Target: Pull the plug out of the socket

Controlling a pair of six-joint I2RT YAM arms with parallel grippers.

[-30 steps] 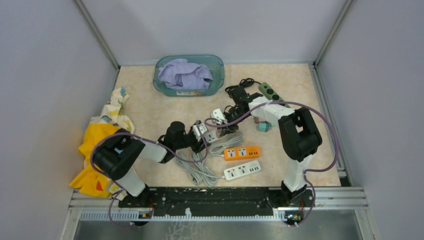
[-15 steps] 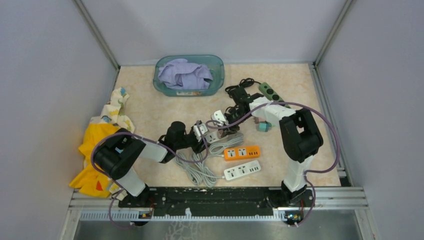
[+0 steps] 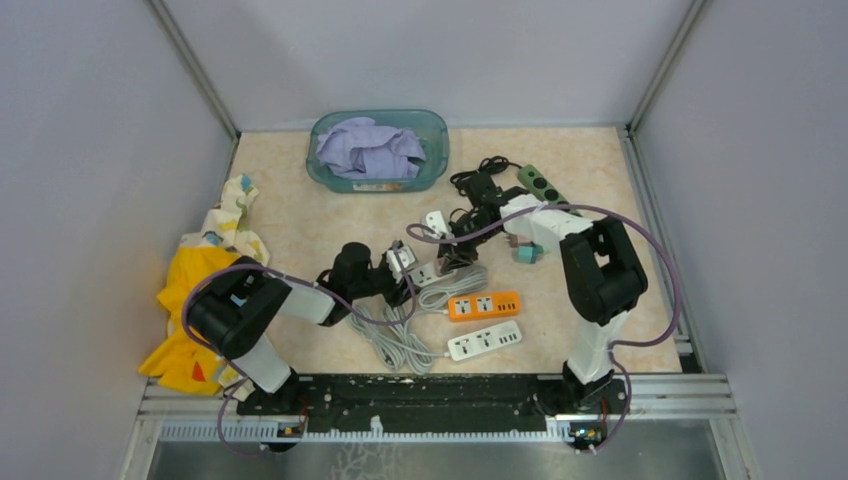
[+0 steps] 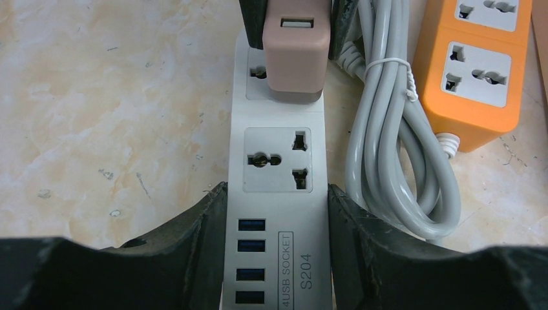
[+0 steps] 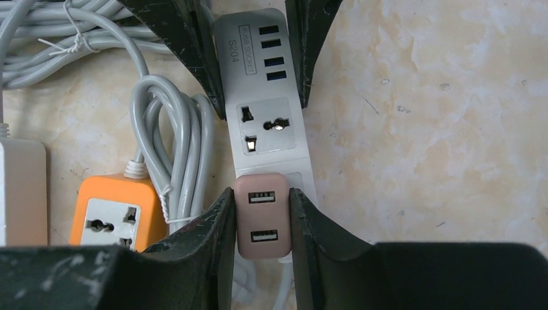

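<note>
My left claw (image 4: 276, 191) is clamped across the white power strip (image 4: 278, 161). Straight ahead of it, my right claw (image 5: 260, 194) grips the pink plug (image 5: 262, 219), which sits at the strip's far end. An orange strip (image 4: 478, 64) lies right of the left claw.

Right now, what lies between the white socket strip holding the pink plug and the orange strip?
A tied grey cable bundle, seen in both wrist views.

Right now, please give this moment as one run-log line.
left gripper: shut on white plastic power strip | right gripper: shut on pink square USB plug | plug: in end socket, not yet out
</note>
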